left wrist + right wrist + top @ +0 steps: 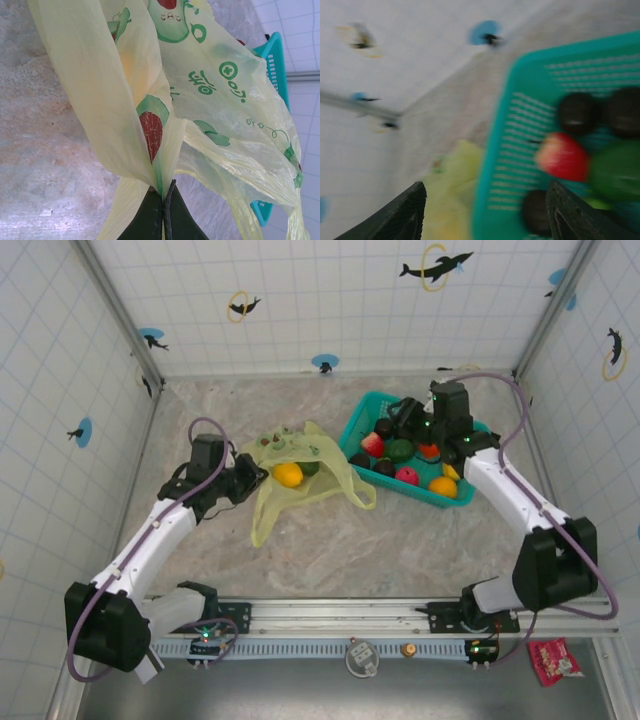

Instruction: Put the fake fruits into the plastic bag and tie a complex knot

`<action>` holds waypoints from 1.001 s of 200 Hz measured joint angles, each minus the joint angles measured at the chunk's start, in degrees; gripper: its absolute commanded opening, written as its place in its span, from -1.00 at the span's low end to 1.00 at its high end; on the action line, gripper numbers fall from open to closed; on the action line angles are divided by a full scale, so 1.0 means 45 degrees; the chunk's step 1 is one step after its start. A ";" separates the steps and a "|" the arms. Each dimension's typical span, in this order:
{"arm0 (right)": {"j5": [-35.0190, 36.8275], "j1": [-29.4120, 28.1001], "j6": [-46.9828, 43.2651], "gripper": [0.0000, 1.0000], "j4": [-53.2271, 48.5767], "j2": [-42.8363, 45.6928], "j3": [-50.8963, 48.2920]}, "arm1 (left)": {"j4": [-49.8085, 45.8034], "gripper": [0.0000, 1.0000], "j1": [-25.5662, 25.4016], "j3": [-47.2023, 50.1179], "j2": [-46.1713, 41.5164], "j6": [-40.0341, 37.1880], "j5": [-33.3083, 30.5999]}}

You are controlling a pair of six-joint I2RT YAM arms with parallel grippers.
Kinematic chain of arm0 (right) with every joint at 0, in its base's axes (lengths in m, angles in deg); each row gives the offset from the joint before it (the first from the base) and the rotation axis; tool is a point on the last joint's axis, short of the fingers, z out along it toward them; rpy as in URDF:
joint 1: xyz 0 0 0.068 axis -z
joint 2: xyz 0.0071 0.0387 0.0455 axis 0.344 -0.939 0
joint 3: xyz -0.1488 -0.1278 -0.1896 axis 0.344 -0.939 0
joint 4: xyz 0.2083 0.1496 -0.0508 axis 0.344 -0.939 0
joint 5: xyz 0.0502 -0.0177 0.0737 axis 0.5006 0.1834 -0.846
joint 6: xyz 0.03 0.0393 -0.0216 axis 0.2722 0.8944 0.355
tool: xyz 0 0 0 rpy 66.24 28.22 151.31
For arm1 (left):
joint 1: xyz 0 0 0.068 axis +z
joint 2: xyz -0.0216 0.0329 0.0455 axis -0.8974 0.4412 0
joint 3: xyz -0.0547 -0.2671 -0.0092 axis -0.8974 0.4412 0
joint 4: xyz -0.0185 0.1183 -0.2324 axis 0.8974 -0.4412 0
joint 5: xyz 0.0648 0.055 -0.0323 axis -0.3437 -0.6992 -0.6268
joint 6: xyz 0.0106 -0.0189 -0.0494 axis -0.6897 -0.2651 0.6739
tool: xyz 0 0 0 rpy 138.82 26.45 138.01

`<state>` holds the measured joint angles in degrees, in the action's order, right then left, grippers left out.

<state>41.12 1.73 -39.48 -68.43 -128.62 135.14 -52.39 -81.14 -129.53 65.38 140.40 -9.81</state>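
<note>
The yellow-green plastic bag [320, 480] lies on the table left of the teal basket, with an orange fruit [288, 474] and a green one [310, 468] showing inside it. My left gripper [248, 472] is shut on the bag's edge; in the left wrist view its fingertips [163, 192] pinch the thin film [210, 100]. My right gripper [400, 420] hovers open over the basket's left end with nothing between its fingers [410, 210]. Several fake fruits lie in the basket: a red one [562, 156], a green one [615, 172] and dark ones [577, 112].
The teal mesh basket [352, 430] stands at the back right, close to the right wall. Tiled walls close in the marbled table on three sides. A metal rail [330, 618] runs along the near edge, and a red packet [553, 658] lies beyond it at the lower right.
</note>
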 measured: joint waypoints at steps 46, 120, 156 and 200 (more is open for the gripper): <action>0.2336 0.0160 0.0389 0.50 -0.3424 -0.3283 0.1821 | -0.0053 -1.00 0.0000 -0.0078 0.0000 -0.0039 -0.0010; 0.3079 -0.0379 0.1729 0.69 -0.4673 -0.6251 0.4527 | -0.0316 -1.00 0.0000 -0.0146 0.0005 -0.0282 -0.0243; 0.3181 -0.0393 0.1700 0.63 -0.4843 -0.7504 0.4969 | -0.0369 -1.00 0.0000 -0.0306 0.0005 -0.0335 -0.0335; 0.3152 -0.0359 0.1477 0.47 -0.4935 -0.8009 0.4969 | -0.0461 -1.00 0.0000 -0.0316 0.0005 -0.0335 -0.0340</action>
<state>55.30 0.11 -32.83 -90.64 -164.67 157.50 -54.47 -81.14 -130.95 65.40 138.89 -11.34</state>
